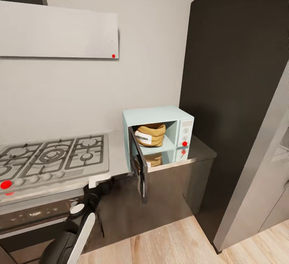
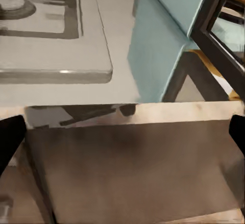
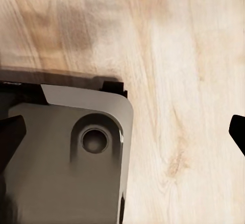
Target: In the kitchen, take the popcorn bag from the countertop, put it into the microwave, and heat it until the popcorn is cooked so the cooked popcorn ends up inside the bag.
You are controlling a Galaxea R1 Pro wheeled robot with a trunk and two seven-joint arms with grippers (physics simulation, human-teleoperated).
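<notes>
The pale mint microwave [image 1: 158,133] stands on the shiny steel countertop [image 1: 116,151] by the dark side of the tall fridge. Its dark glass door [image 1: 139,167] hangs open toward me. The tan popcorn bag [image 1: 149,134], white label facing out, sits inside the cavity; the popcorn itself is hidden. A red light [image 1: 184,143] glows on the knob panel. My left gripper [image 1: 103,185] hovers at the counter's front edge, left of the door; in the left wrist view the left gripper [image 2: 122,137] is open and empty, facing the microwave's side [image 2: 163,35]. My right gripper [image 3: 122,134] is open over wood floor.
A gas hob [image 1: 52,155] lies left of the microwave, under a white extractor hood [image 1: 60,31]. A tall fridge with a dark side [image 1: 237,95] and a grey front closes off the right side. Wood floor [image 1: 168,244] lies in front of the counter.
</notes>
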